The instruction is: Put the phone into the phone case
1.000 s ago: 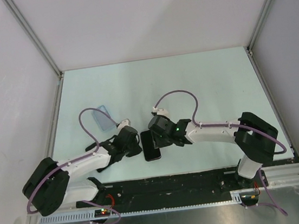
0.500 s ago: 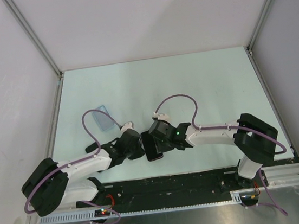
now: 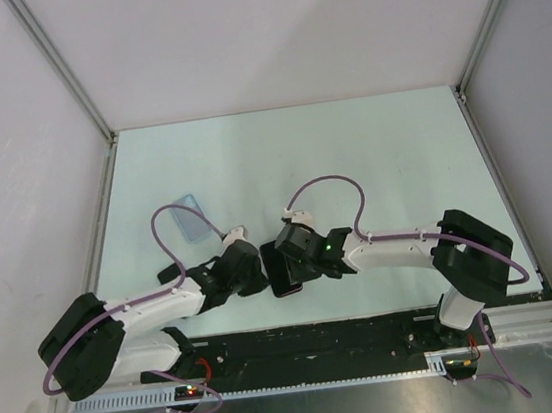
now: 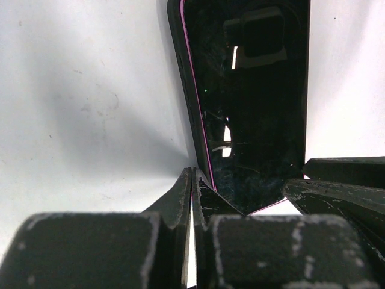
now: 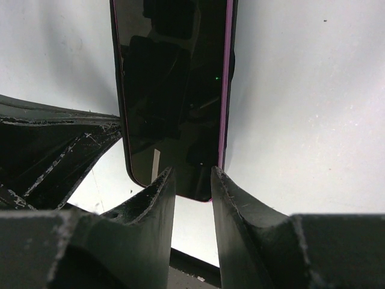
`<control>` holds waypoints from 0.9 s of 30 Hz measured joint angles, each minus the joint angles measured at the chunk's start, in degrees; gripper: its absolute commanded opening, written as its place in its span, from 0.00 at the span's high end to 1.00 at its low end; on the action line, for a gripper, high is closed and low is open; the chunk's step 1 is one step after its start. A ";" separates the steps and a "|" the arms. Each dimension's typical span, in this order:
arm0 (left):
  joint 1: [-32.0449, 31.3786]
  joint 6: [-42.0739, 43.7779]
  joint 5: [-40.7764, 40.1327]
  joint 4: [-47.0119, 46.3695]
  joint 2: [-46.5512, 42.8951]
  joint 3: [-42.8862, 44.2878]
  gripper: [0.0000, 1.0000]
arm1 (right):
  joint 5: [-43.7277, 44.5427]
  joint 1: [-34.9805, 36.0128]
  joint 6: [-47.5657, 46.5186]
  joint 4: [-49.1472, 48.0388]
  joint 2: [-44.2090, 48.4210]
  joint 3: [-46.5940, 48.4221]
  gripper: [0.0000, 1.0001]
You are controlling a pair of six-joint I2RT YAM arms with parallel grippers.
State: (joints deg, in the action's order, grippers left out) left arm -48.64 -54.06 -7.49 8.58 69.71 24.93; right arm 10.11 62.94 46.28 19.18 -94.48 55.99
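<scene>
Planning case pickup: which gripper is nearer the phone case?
Left: the left gripper sits right of the phone case, beside the phone; the right gripper, farther right, over it.

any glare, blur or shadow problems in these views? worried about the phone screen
Top external: even diffuse light, sharp, only soft shadows; the phone case is pale, low contrast. Left wrist: the phone screen mirrors dark shapes with bright streaks; the left gripper is close and soft. Right wrist: same mirroring plus a green dot; the right gripper is sharper, scuffs readable.
</scene>
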 measured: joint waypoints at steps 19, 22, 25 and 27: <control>-1.14 -0.61 0.63 -0.44 -1.42 -1.27 0.98 | 1.44 0.52 0.28 1.57 0.90 -1.88 0.74; -1.51 -0.98 0.63 -0.42 -1.42 -1.27 0.98 | 1.25 0.61 0.31 1.38 0.90 -1.88 0.79; -1.75 -1.05 0.63 -0.39 -1.40 -1.27 0.98 | 1.20 0.66 0.37 1.31 0.90 -1.88 0.83; -1.84 -1.05 0.59 -0.39 -1.33 -1.27 0.98 | 1.25 0.63 0.35 1.36 0.90 -1.88 0.86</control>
State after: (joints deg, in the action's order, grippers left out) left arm -50.48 -55.11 -6.90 8.19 68.38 23.66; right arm 11.35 63.57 46.63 20.53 -93.58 54.11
